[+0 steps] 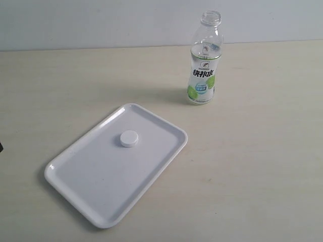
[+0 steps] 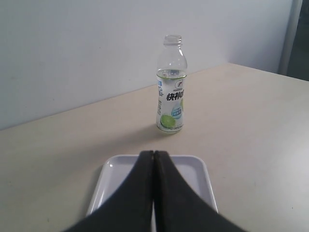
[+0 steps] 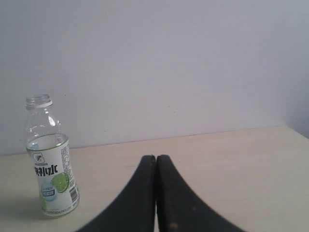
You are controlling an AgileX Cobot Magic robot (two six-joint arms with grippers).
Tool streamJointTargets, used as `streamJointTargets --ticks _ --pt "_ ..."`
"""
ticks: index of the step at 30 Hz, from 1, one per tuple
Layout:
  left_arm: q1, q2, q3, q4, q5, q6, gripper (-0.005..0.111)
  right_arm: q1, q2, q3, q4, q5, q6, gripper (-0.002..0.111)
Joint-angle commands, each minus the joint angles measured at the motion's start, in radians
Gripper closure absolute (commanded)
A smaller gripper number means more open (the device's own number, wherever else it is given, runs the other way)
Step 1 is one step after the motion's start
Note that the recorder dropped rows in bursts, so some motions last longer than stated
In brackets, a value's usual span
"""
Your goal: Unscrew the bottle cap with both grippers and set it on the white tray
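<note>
The white bottle cap (image 1: 128, 138) lies on the white tray (image 1: 91, 176), near its far middle. The clear bottle (image 1: 204, 60) stands upright and uncapped on the table beyond the tray, its green-and-white label facing the camera. Neither arm shows in the exterior view. In the left wrist view my left gripper (image 2: 154, 153) is shut and empty, held over the tray (image 2: 200, 179), with the bottle (image 2: 171, 87) well ahead; the cap is hidden behind its fingers. My right gripper (image 3: 155, 157) is shut and empty above bare table, the bottle (image 3: 49, 159) off to one side.
The pale wooden table (image 1: 262, 166) stretches around tray and bottle. A plain light wall (image 1: 101, 20) closes the far edge. A dark sliver (image 1: 1, 146) shows at the exterior view's left border.
</note>
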Motion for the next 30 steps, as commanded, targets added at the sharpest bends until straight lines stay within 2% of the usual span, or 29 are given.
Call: streamJointTargets --ticks 1,6,8,30 --pt "-0.003 -0.004 0.004 -0.010 0.008 -0.001 0.107 -0.006 -0.002 0.006 0.096 -0.006 -0.060 0.108" --pt "-0.003 -0.004 0.004 -0.010 0.008 -0.001 0.107 -0.006 -0.007 0.006 0.583 0.003 -0.631 0.108" --pt "-0.003 -0.004 0.004 -0.010 0.008 -0.001 0.107 -0.006 -0.007 0.006 0.668 0.005 -0.748 0.108" --pt "-0.003 -0.004 0.004 -0.010 0.008 0.003 0.107 -0.006 -0.007 0.006 0.660 0.029 -0.761 0.108"
